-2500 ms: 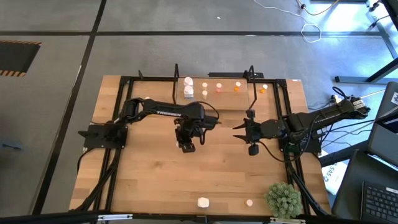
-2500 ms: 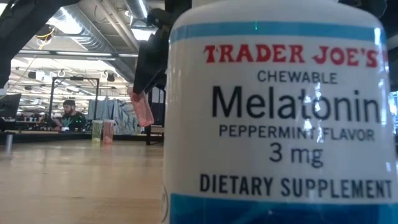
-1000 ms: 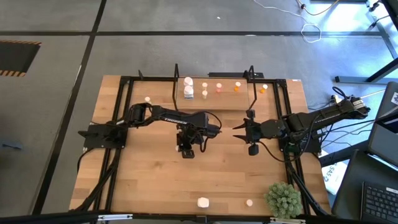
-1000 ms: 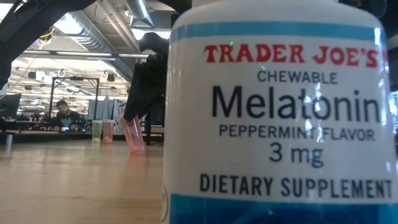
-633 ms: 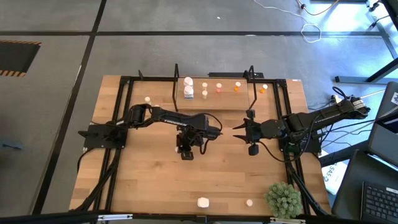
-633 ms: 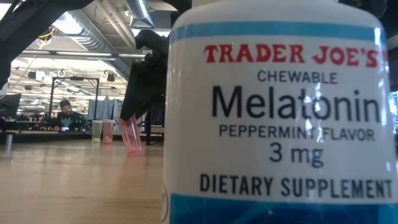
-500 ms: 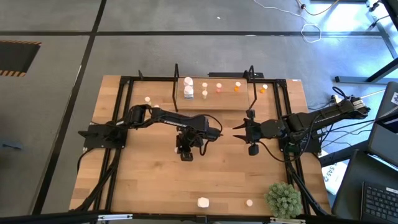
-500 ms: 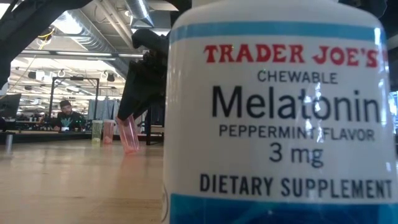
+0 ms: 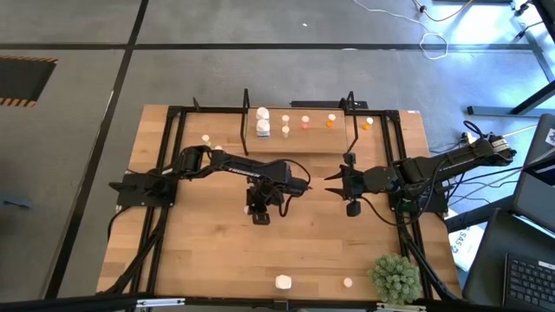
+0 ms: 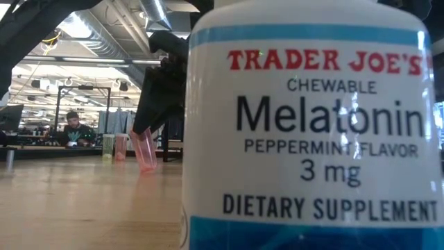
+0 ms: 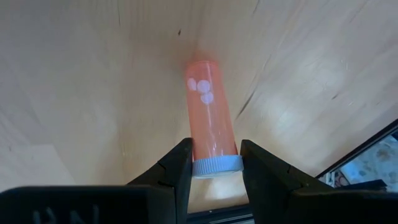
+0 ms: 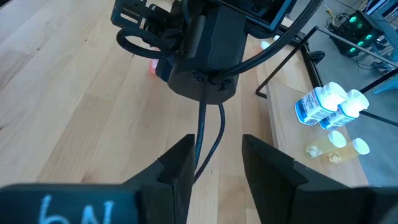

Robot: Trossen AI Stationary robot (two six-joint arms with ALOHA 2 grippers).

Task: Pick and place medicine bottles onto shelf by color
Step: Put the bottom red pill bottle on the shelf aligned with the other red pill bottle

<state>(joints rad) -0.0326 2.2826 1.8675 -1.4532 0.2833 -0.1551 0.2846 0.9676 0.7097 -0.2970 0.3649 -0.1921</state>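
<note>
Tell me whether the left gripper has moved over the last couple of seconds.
Yes. In the high view the left gripper has pulled back from the shelf toward the table's near edge, and in the low view it has lowered its pink bottle to the wood.

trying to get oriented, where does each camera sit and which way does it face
High: overhead, straight down on table, both arms, shelf.
Low: table height, behind a white melatonin bottle; left gripper beyond.
Left wrist: past its fingers, shut on a pink bottle.
Right wrist: past its own fingers toward the left arm.
Shared: the pink bottle shows in low and left wrist.
</note>
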